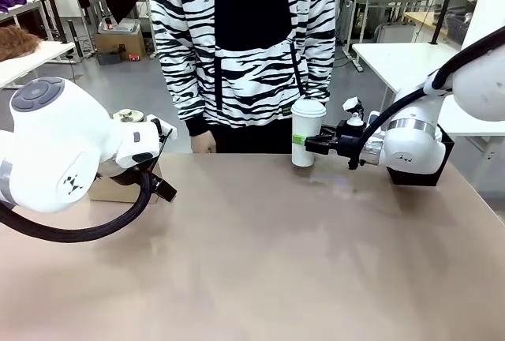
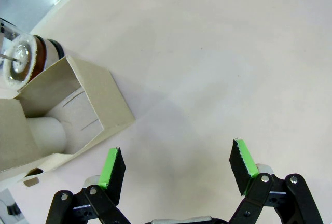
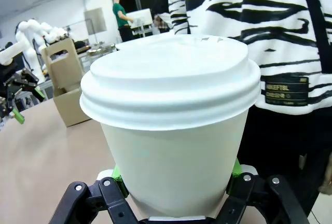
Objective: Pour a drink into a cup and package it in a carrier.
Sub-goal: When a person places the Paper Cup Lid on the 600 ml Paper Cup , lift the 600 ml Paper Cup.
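The cup (image 3: 171,130), lidded, is pinched low on its wall by the right gripper (image 3: 176,180), well right of the carrier (image 2: 78,105). Its thin paper probably dents, so hold the wall gently, not the lid. The left gripper (image 2: 176,164) hangs spread beside the carrier.

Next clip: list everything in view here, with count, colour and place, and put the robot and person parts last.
cup: one, white, far side of the table, held upright in front of the person.
lid: one, white, on the cup.
carrier: one, brown cardboard, far left of the table.
white cylinder: one, inside the carrier; likely another cup.
jug: one, clear, brownish inside, just beyond the carrier.
black box: one, far right, behind the right arm.
table: one, beige.
person: one, zebra-striped jacket, far side; hand at the table edge.
left gripper: black, green pads, fingers open, beside the carrier.
right gripper: same colours, fingers shut on the cup.
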Robot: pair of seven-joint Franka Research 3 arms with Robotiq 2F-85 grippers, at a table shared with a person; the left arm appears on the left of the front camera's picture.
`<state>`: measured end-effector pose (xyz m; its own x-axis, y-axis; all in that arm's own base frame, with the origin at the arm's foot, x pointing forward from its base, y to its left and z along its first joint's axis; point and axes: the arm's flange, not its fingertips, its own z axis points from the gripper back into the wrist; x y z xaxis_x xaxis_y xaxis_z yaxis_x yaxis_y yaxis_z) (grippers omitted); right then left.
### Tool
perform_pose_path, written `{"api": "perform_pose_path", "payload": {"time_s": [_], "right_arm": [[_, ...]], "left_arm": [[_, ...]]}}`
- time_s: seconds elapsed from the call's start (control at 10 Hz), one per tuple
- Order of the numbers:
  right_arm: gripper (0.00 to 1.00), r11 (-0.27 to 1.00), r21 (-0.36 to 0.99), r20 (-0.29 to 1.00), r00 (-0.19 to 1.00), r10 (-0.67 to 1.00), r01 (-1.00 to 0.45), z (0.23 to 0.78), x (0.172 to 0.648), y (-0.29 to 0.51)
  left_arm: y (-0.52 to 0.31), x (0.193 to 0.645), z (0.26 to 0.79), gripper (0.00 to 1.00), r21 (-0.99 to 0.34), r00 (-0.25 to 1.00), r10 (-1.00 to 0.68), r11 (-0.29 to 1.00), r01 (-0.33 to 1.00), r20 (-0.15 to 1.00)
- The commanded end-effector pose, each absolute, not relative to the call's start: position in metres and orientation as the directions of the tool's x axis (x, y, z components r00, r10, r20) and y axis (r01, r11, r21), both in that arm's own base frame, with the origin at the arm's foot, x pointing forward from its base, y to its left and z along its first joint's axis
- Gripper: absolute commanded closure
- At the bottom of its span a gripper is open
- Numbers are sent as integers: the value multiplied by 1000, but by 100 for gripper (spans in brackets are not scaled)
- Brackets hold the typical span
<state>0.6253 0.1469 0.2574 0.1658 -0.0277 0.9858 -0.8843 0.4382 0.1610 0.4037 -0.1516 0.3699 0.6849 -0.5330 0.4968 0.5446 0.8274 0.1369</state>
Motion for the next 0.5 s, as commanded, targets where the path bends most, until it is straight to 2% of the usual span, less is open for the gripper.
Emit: {"api": "perform_pose_path", "payload": {"time_s": [0.0,0.4], "right_arm": [[20,437,156,987,160,-29,-886,264,623,149],[20,437,156,987,160,-29,-886,264,623,149]], "left_arm": [[-152,403,370,0,135,684,-533,827,545,498],[-152,403,370,0,135,684,-533,827,545,498]]}}
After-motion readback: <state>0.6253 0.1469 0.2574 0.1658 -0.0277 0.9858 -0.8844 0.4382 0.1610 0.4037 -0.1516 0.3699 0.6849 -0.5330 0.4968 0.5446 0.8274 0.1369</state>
